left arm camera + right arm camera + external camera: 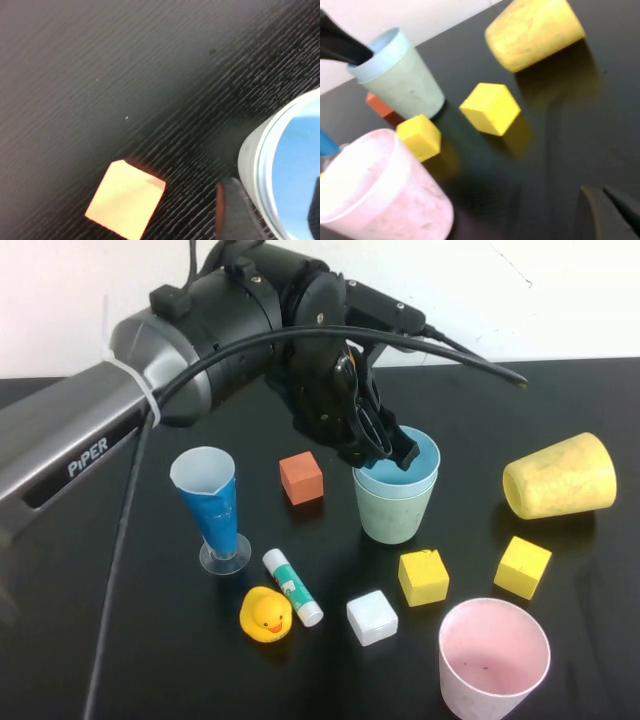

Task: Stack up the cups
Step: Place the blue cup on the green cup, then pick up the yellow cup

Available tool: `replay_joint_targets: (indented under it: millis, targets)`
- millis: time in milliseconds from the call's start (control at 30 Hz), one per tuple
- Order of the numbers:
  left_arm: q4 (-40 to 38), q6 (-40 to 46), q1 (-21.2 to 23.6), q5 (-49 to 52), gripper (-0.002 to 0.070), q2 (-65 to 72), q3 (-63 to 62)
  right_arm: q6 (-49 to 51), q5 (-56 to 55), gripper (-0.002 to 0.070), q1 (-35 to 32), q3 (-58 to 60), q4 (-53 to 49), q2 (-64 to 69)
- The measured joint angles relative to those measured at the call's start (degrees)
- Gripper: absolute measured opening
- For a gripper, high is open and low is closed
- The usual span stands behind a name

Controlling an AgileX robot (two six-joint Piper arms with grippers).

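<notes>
Light: bright, even, from overhead.
Shadows: short, soft.
Blur: both wrist views were soft; high view sharp.

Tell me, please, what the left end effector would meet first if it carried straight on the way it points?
Probably the light blue cup nested in the pale green cup: the left end effector is already at its rim. The right end effector shows only in its wrist view.

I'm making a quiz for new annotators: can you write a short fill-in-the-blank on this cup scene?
1. The light blue cup sits nested inside the pale ____ cup.
2. The yellow cup lies on its ____.
3. The pink cup stands ____, mouth up.
4. The left tool is at the rim of the light ____ cup; the right tool is over bare table.

Missing words: green; side; upright; blue
</notes>
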Motion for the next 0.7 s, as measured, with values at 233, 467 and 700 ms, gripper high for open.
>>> replay_joint_targets:
  millis: [233, 467, 700]
  targets:
    - [1.7, -0.1, 0.0, 0.0, 0.0249, -3.3, 0.0, -6.4, 2.6, 0.0004, 0.0, -3.0, 2.3, 0.0]
    - [2.1, 2.2, 0.0, 1.4, 0.0020, -12.0, 0.2, -10.7, 3.4, 0.0003, 0.0, -16.7, -3.9, 9.1]
    - [0.8, 4.3, 0.0, 2.7, 0.0003, -22.3, 12.3, -22.4, 9.4, 0.0004, 0.0, -32.8, -11.4, 29.5]
